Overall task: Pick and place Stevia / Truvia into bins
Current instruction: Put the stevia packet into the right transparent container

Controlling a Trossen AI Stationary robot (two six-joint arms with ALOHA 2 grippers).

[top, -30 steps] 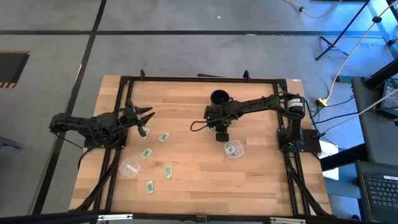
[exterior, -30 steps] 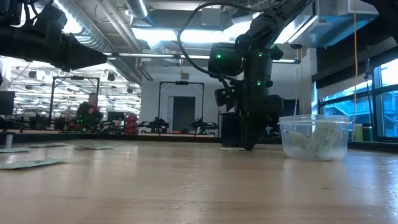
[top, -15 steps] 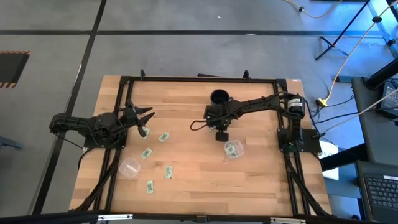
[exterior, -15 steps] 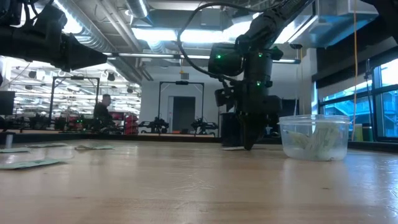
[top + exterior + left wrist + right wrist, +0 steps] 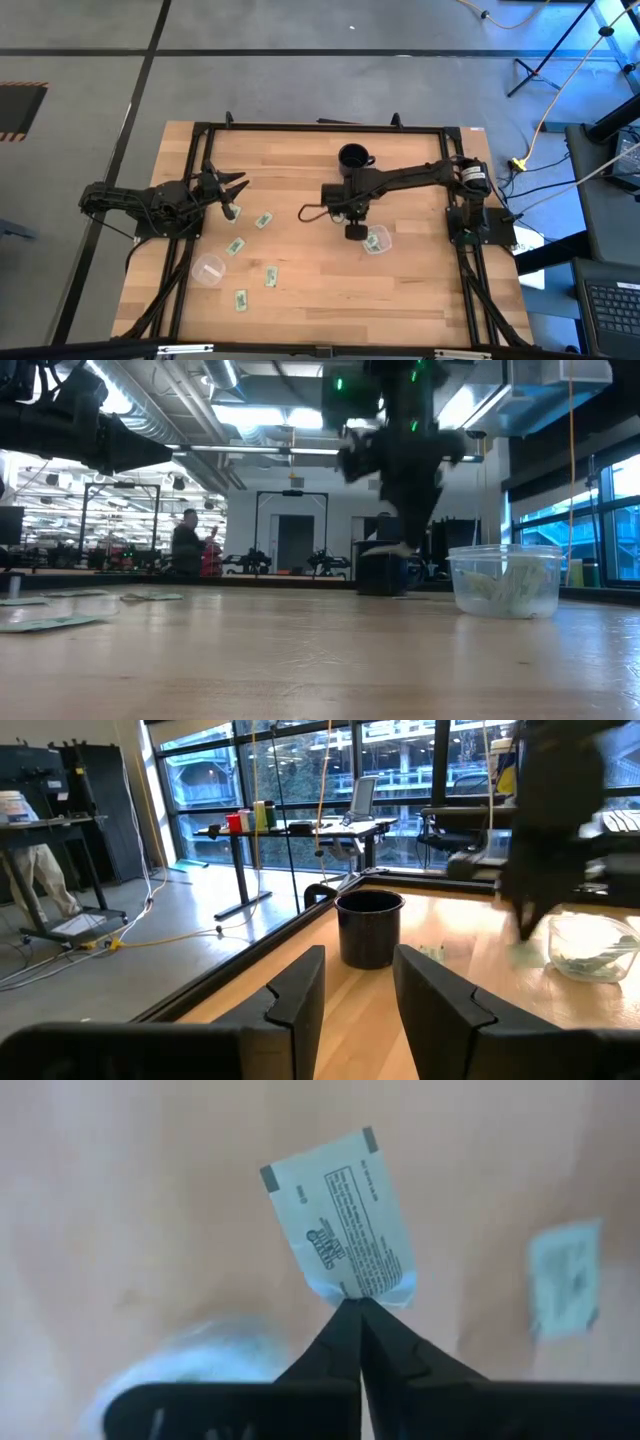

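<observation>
Left tool [image 5: 358, 990] is hanging released over the table's [image 5: 310, 300] left side. Loose sachets [image 5: 236, 245] are lying nearby beside an empty clear cup [image 5: 208, 268]. Right tool [image 5: 352, 1312] is pinching a sachet [image 5: 343, 1215] above the table; its print is too small to read. Just right, the second cup [image 5: 505, 580] is holding sachets.

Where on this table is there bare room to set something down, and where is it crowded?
Free: the wide front strip of the table beyond the right cup, and the back left corner behind the left gripper. Crowded: the left-centre, where loose sachets ring the left cup, and around the right cup, where the right gripper holds a sachet.
</observation>
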